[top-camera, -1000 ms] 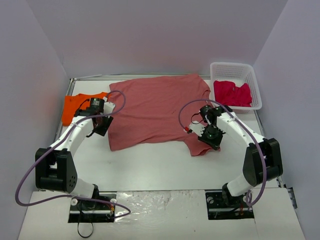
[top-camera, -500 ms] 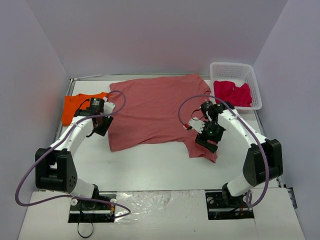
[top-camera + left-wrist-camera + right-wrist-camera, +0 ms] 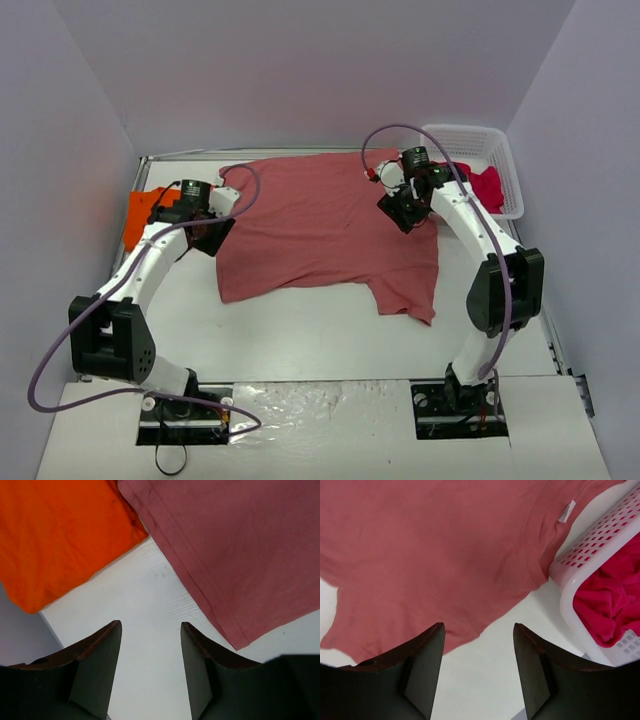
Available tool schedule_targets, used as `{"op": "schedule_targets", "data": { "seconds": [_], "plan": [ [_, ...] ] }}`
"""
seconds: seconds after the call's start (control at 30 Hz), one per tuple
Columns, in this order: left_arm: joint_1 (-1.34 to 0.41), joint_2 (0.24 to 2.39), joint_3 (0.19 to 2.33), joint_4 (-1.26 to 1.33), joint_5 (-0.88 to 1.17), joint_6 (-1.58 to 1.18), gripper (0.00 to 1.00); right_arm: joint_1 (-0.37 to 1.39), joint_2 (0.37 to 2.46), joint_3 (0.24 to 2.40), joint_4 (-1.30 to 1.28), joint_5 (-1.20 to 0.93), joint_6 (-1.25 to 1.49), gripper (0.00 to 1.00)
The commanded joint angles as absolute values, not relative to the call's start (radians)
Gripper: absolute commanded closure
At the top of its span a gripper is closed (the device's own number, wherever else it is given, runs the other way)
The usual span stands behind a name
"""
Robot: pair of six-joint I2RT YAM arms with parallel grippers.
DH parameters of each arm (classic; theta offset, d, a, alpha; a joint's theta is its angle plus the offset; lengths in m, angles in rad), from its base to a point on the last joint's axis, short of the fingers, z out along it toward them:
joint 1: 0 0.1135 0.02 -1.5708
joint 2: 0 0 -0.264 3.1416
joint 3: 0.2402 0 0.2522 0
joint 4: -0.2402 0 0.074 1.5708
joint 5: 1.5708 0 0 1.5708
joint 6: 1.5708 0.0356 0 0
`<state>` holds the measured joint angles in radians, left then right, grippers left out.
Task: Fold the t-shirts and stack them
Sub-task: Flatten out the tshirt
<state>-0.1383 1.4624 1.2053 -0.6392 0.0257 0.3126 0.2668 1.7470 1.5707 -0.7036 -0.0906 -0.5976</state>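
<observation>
The large brick-red t-shirt (image 3: 320,225) lies spread flat in the middle of the table, its right sleeve (image 3: 410,285) pointing to the near side. My left gripper (image 3: 207,234) hovers open over bare table at that shirt's left hem (image 3: 240,545), beside the folded orange t-shirt (image 3: 55,535) (image 3: 140,215). My right gripper (image 3: 405,208) hangs open and empty by the brick-red shirt's far right edge (image 3: 445,545), close to the collar tag (image 3: 566,512). The crimson-pink t-shirt (image 3: 610,610) (image 3: 488,187) sits crumpled in the basket.
A white mesh basket (image 3: 500,150) (image 3: 600,540) stands at the far right corner, just right of my right gripper. Pale walls enclose the table on the left, back and right. Bare tabletop (image 3: 300,330) runs along the near side.
My right gripper opened and let go of the brick-red shirt's sleeve, which now lies flat, then swung away to the far right near the basket. The left arm shifted slightly farther back.
</observation>
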Motion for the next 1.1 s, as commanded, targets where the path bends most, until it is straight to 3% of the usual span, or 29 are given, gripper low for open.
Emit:
{"op": "schedule_targets", "data": {
  "seconds": [0.0, 0.03, 0.1, 0.13, 0.17, 0.2, 0.37, 0.47, 0.57, 0.77, 1.07],
  "plan": [
    [-0.158, 1.459, 1.194, -0.617, 0.009, 0.373, 0.50, 0.261, 1.798, 1.604, -0.605, -0.014, -0.488, 0.47],
    [-0.158, 1.469, 1.189, -0.597, 0.009, 0.370, 0.50, 0.259, 1.816, 1.615, -0.588, 0.003, -0.479, 0.59],
    [-0.156, 1.525, 1.204, -0.589, -0.015, 0.359, 0.51, 0.253, 1.891, 1.684, -0.568, 0.025, -0.450, 0.73],
    [-0.156, 1.546, 1.215, -0.586, -0.017, 0.348, 0.52, 0.253, 1.923, 1.713, -0.569, 0.023, -0.443, 0.99],
    [-0.156, 1.589, 1.244, -0.587, -0.011, 0.330, 0.53, 0.253, 1.949, 1.741, -0.571, 0.035, -0.440, 1.00],
    [-0.156, 1.607, 1.258, -0.588, 0.000, 0.327, 0.61, 0.253, 1.998, 1.770, -0.569, 0.043, -0.439, 1.00],
    [-0.155, 1.710, 1.334, -0.506, 0.046, 0.292, 0.62, 0.242, 2.164, 1.969, -0.571, 0.071, -0.434, 1.00],
    [-0.156, 1.803, 1.416, -0.515, 0.046, 0.261, 0.76, 0.227, 2.258, 2.094, -0.571, 0.077, -0.408, 1.00],
    [-0.164, 1.883, 1.546, -0.528, 0.040, 0.239, 0.82, 0.219, 2.334, 2.193, -0.568, 0.072, -0.396, 1.00],
    [-0.184, 1.992, 1.661, -0.500, 0.025, 0.222, 0.83, 0.215, 2.471, 2.348, -0.569, 0.133, -0.382, 1.00],
    [-0.192, 2.187, 1.799, -0.538, 0.049, 0.183, 0.85, 0.193, 2.539, 2.341, -0.569, 0.127, -0.370, 1.00]
  ]
}}
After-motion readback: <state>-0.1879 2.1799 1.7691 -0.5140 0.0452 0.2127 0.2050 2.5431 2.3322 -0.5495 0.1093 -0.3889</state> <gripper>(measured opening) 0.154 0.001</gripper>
